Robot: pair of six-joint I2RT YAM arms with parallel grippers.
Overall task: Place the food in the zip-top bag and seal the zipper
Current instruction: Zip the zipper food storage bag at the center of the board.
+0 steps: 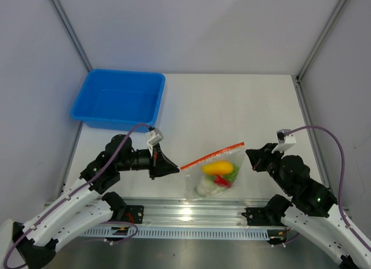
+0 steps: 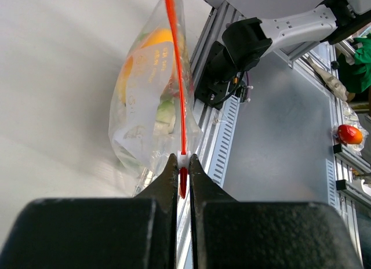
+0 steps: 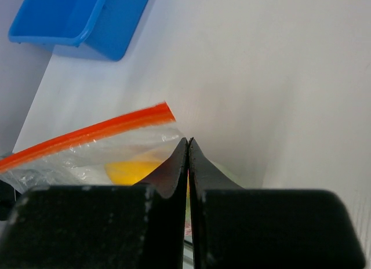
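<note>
Food is being held inside the zip-top bag at the table's six o'clock while the zipper is being pinched at nine o'clock by the left gripper, with the right gripper closed at three o'clock and sealing seemingly unfinished.

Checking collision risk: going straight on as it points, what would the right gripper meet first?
Probably the zip-top bag, just under the zipper; the right gripper, jaws shut, may be touching it.

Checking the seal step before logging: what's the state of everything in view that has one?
zip-top bag: filled, held at one corner.
food: inside the bag.
zipper: straight single strip, looks closed.
left end effector: shut on the zipper's end.
right end effector: shut at the bag's edge; grip unclear.
blue bin: upright, nothing in it.
</note>
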